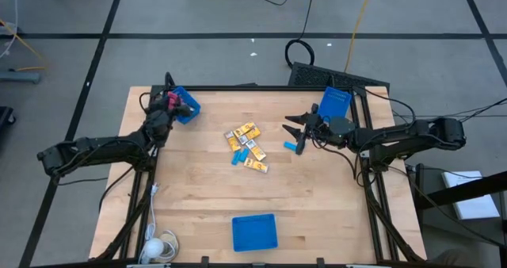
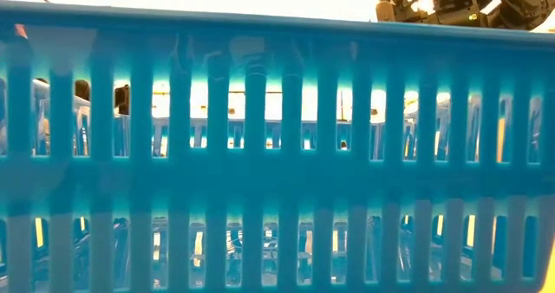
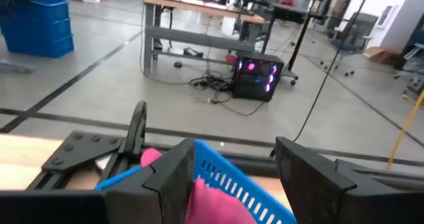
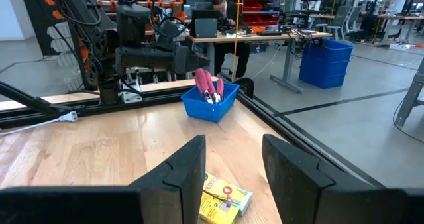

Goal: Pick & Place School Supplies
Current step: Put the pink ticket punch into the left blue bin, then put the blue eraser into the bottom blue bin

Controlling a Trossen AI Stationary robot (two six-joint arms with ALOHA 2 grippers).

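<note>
A blue slotted bin (image 2: 277,137) fills the low camera's view, standing at the desk's (image 1: 198,189) six o'clock edge. At mid-desk lies a cluster of yellow-orange packs (image 1: 247,143) with a light-blue oblong piece (image 1: 235,158) among them; a second light-blue piece (image 1: 290,147) lies just toward three o'clock, beside the right claw (image 1: 295,125). That claw hovers over the desk at roughly two o'clock, fingers apart and empty, with two packs visible below them in its wrist view (image 4: 225,199). At ten o'clock, the left claw (image 1: 168,108) hangs over a small blue bin (image 1: 188,107) holding the pink-handled scissors (image 4: 209,86), handles up; its fingers (image 3: 173,177) stand apart on either side of the bin's wall, gripping nothing. A third blue bin (image 1: 335,103) sits at one o'clock.
</note>
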